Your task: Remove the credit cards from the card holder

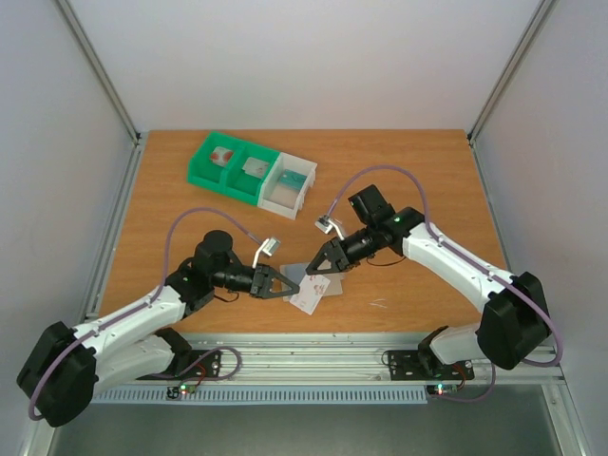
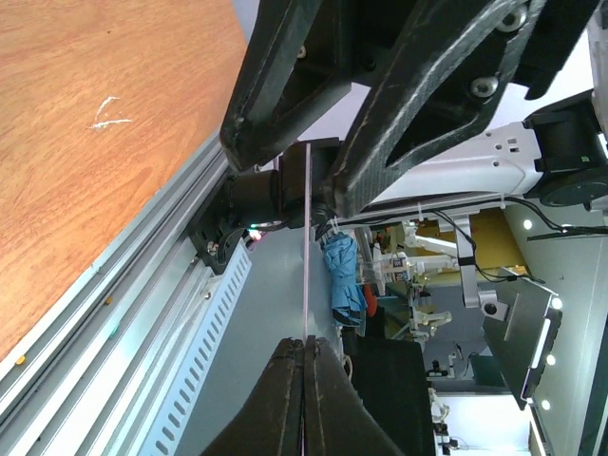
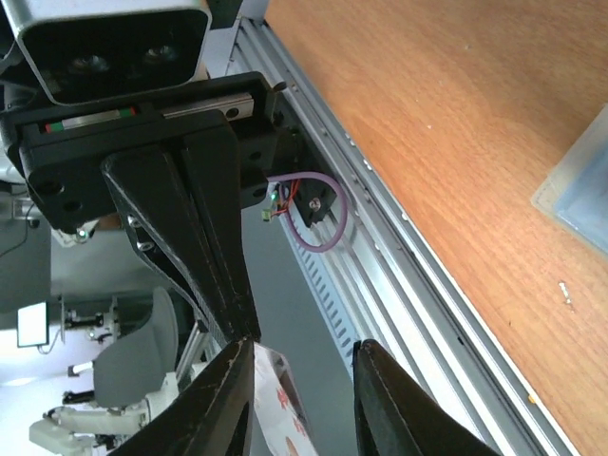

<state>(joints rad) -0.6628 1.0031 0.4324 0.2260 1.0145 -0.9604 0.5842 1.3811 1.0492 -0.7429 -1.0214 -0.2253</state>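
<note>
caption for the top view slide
left hand pinches the card holder; open right hand at the white card

the left gripper, at the bottom of the view, is pressed closed on a thin sheet seen edge-on, possibly a card or the holder. the right gripper reaches in from the top, one finger on each side of the sheet. white scuffs mark the wooden worktop near its edge rail.
</note>
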